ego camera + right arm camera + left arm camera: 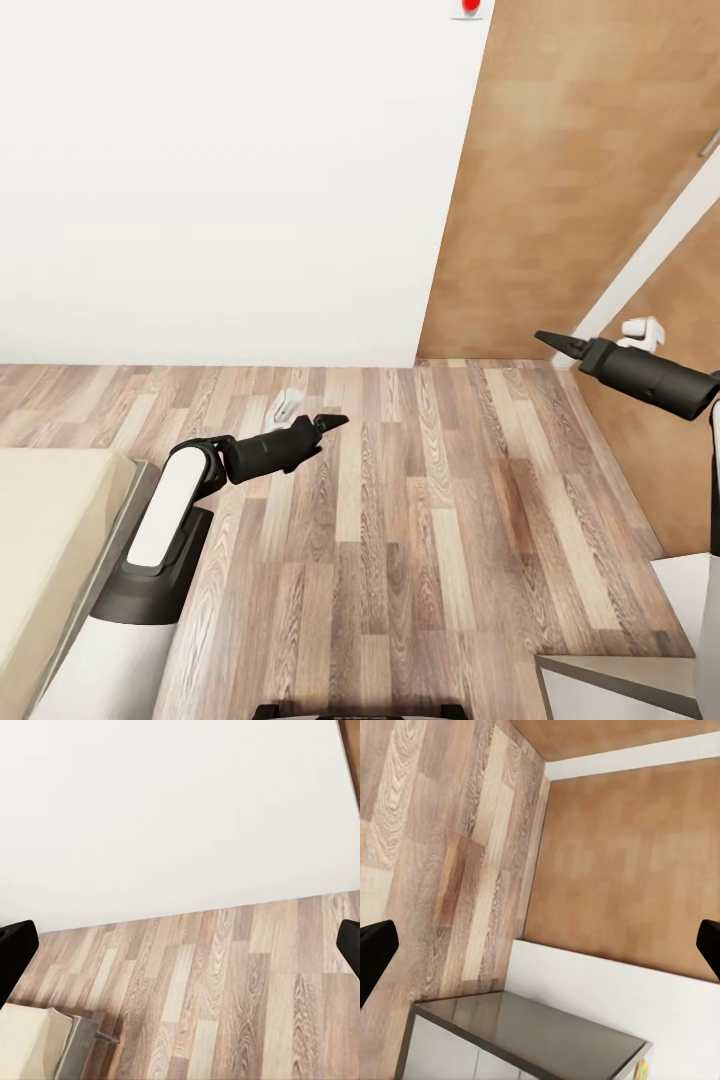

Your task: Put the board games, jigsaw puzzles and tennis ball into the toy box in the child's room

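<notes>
The robot faces a white wall (230,180) and a wooden door (570,180) across the plank floor (420,520). The left gripper (330,421) and right gripper (548,340) hang in the air holding nothing, each with its 2 fingers spread wide in its wrist view. A bed corner (50,520) lies beside the left arm. The desk's dark grey wing (532,1031) shows, with a speck of bright colour (641,1070) at its far edge, perhaps a jigsaw puzzle. Thin and light, it would likely need pinching by an edge.
</notes>
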{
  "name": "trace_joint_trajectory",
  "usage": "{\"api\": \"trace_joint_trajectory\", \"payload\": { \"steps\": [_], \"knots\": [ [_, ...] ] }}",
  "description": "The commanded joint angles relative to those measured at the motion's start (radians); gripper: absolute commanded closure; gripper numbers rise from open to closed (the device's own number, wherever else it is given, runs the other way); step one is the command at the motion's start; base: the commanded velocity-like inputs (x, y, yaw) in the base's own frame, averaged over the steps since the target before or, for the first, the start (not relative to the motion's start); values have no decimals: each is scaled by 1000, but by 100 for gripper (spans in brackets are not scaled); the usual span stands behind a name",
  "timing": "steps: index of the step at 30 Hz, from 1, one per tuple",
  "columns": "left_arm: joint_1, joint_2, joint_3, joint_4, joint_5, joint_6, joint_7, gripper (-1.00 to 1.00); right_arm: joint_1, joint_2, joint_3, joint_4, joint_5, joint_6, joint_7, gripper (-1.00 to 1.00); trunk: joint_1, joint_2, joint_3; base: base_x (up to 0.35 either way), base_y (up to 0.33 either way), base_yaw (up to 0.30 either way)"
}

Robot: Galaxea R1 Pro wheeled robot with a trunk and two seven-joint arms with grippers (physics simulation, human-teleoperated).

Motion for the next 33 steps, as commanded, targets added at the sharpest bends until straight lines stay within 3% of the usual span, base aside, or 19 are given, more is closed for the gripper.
{"api": "trace_joint_trajectory", "payload": {
  "steps": [1,14,33],
  "knots": [
    [-1,0,0,-1,10,2,10,-100,-1,0,-1,0,9,4,10,-100,1,-2,-1,0,0,2],
    [0,1,0,-1,-13,1,8,-100,52,-1,-4,0,9,4,11,-100,1,-2,1,0,0,0],
    [0,3,2,-1,-18,1,10,-100,63,-1,-1,0,10,4,9,-100,1,-2,26,0,0,0]
  ]
}}
